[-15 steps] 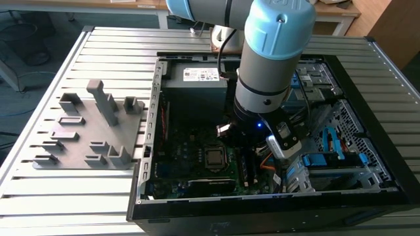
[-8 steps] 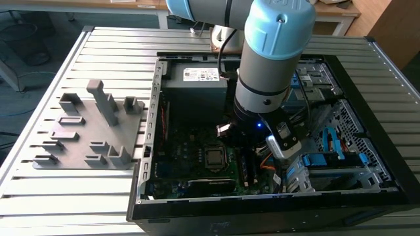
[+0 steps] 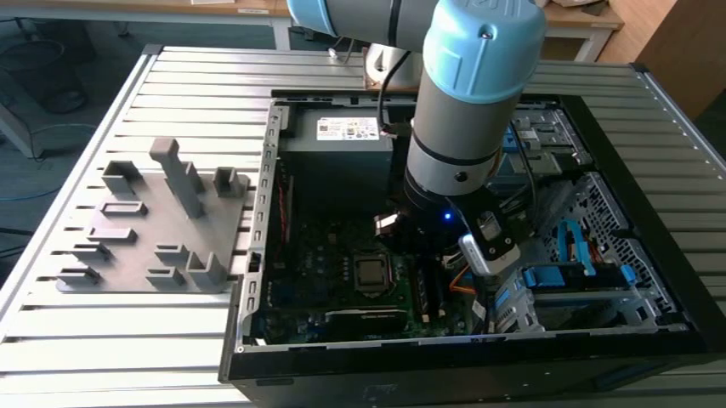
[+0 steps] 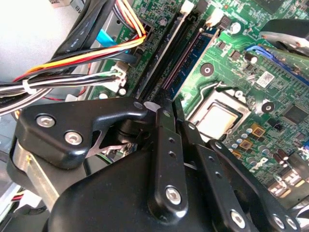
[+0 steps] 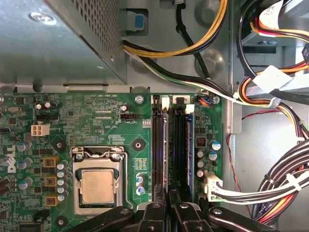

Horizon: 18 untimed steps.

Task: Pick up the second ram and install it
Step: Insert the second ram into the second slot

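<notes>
My gripper [image 3: 429,253] reaches down inside the open computer case [image 3: 263,255], just above the black memory slots [image 5: 169,145] beside the processor socket [image 5: 98,186]. In both wrist views its fingertips [image 4: 164,113] are drawn together, so the gripper [image 4: 171,104] [image 5: 169,195] looks shut. I cannot tell whether anything thin is pinched between them. A slim dark blue strip [image 5: 189,150] runs along the slot farthest from the socket. I cannot tell whether that strip is the second ram.
Bundles of black, yellow and orange cables [image 5: 285,183] hang close beside the slots. The power supply [image 3: 346,129] sits at the back of the case and a drive cage [image 3: 579,285] at the exterior view's right. A grey fixture block [image 3: 153,225] lies on the slatted table.
</notes>
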Tool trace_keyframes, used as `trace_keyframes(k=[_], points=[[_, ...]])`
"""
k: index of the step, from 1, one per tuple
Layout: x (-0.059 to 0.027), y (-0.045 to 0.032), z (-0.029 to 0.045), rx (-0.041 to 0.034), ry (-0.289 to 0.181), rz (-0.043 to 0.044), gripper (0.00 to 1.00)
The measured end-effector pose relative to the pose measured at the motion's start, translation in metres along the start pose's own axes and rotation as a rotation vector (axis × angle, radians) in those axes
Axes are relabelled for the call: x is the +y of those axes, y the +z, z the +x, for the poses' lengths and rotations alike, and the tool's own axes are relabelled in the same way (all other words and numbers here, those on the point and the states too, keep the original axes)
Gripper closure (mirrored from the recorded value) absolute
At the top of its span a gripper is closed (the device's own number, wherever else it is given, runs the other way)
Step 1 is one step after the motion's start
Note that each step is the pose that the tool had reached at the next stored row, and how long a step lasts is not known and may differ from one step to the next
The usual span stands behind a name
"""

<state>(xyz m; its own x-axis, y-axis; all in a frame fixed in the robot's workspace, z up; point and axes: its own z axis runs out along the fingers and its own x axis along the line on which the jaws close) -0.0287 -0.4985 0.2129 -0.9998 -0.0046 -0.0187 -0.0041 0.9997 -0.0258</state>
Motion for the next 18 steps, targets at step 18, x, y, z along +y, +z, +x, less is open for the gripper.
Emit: trace_keyframes(k=[18], points=[[0.0019,0.0055,-0.0010,0.0001,0.003,0.0004,0.86]])
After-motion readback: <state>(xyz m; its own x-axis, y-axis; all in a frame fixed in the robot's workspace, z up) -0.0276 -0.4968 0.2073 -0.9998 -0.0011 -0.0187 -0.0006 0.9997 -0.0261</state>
